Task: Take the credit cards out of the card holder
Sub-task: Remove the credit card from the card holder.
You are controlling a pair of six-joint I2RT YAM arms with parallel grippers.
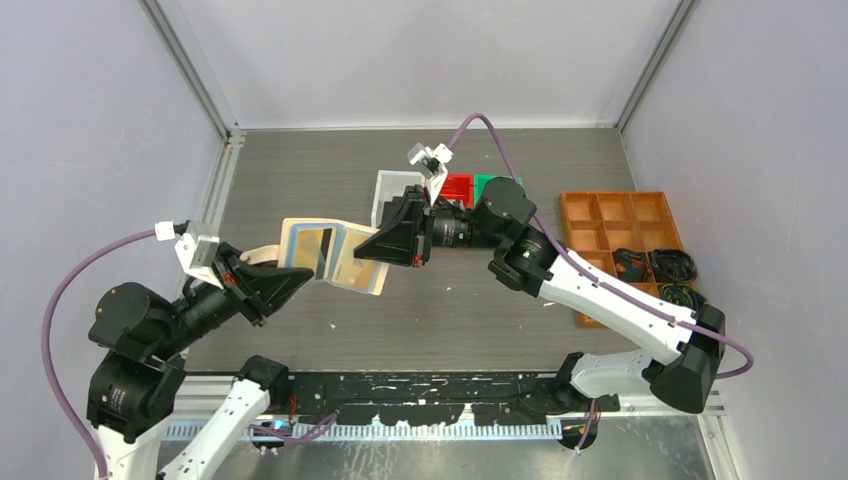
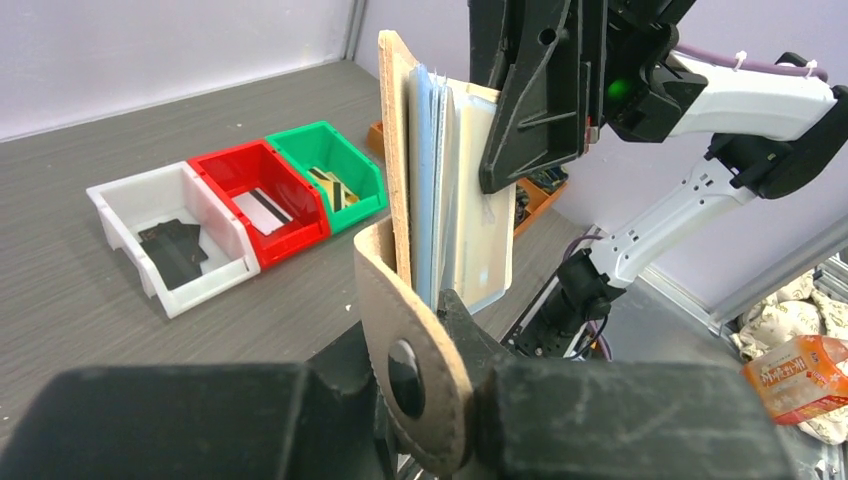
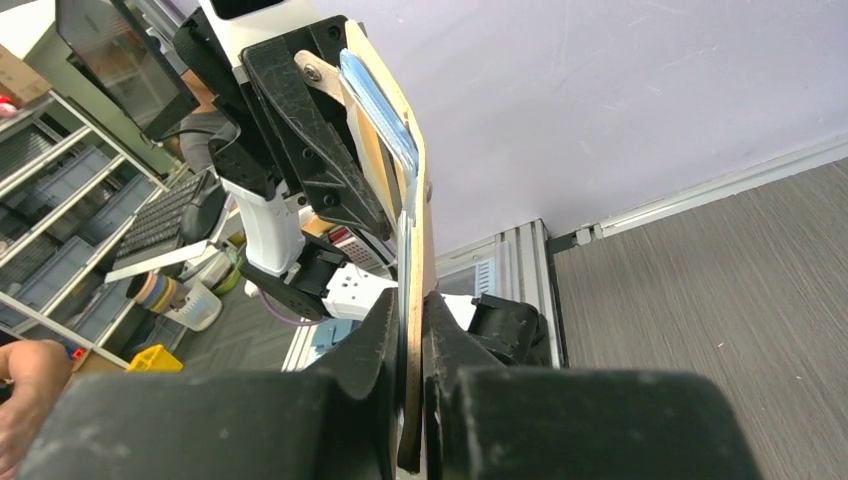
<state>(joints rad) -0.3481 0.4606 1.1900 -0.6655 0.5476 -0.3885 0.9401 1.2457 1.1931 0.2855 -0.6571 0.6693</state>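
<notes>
card holder (image 1: pixel 335 258) edges clamped by left gripper (image 1: pixel 293 276), right gripper (image 1: pixel 372 254), seemingly midair

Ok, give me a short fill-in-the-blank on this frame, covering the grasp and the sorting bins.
1. The left end effector and the right end effector both clamp the ___.
2. The cards in the white bin are ___.
3. The striped card lies in the ___ bin.
Missing: card holder; black; red.
</notes>
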